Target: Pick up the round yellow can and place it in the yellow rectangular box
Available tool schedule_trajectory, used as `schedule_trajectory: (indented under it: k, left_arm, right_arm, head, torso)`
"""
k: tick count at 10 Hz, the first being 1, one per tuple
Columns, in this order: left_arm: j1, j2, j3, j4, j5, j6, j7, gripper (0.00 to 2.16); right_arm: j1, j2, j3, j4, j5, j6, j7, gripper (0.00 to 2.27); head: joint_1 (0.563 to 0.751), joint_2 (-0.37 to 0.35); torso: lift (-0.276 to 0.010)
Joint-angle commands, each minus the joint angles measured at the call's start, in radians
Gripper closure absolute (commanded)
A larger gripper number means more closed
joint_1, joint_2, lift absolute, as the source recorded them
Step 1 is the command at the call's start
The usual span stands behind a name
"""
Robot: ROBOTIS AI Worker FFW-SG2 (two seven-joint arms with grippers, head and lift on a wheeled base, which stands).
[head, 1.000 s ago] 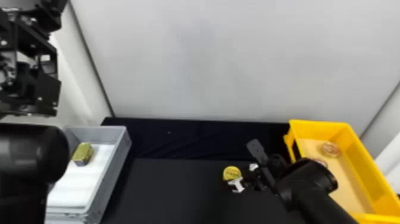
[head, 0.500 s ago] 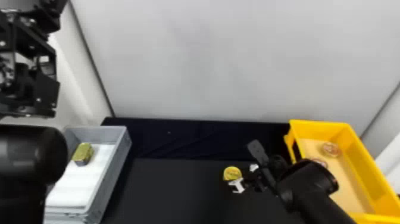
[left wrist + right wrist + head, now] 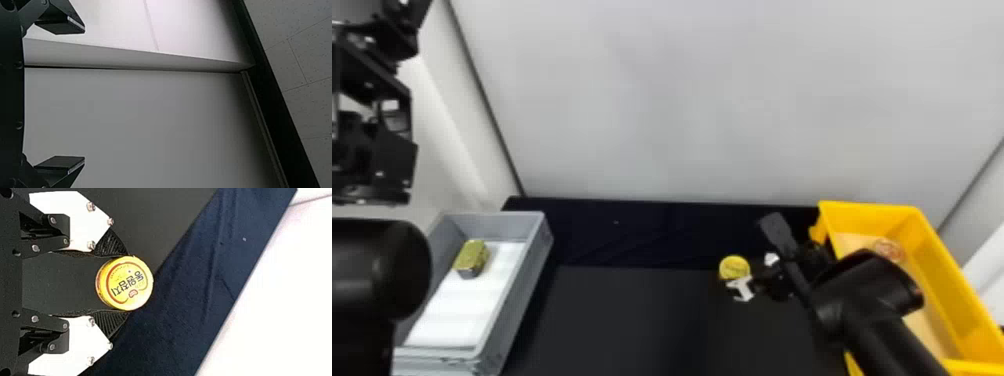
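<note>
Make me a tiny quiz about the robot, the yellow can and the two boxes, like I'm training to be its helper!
1. True or false: the round yellow can is between the right gripper's fingers.
2. What colour is the left-hand box with the gold tin in it? a) red b) grey c) green
3. Fill in: the yellow rectangular box is on the robot's ____ side.

Key: 1 true; 2 b; 3 right
</note>
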Motion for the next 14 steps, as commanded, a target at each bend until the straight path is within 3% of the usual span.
schedule_trajectory:
  k: [1,3,6,10,14]
  left_arm:
    - [0.002,0.004,0.007,-0.013,0.001,0.012,-0.002,0.11]
    - [0.008,0.006,0.016,-0.028,-0.001,0.035,-0.002,0.11]
    - [0.005,0.007,0.014,-0.036,-0.004,0.050,-0.002,0.11]
    - [0.005,0.010,0.018,-0.045,-0.006,0.064,-0.004,0.11]
    - [0.004,0.009,0.018,-0.045,-0.007,0.064,-0.004,0.11]
  right_arm:
    - [0.071,-0.035,-0.017,-0.267,0.005,0.121,-0.004,0.67]
    - [0.114,-0.092,-0.100,-0.487,0.040,0.219,-0.004,0.66]
    - [0.098,-0.153,-0.261,-0.649,0.117,0.266,-0.001,0.66]
    - [0.100,-0.187,-0.408,-0.656,0.197,0.277,0.000,0.67]
    - [0.152,-0.195,-0.534,-0.607,0.228,0.274,0.011,0.67]
  head:
    - [0.663,0.054]
    - [0.663,0.054]
    - [0.663,0.054]
    - [0.663,0.054]
    - [0.663,0.054]
  torso:
    - [0.001]
    - [0.001]
    - [0.001]
    - [0.001]
    - [0.001]
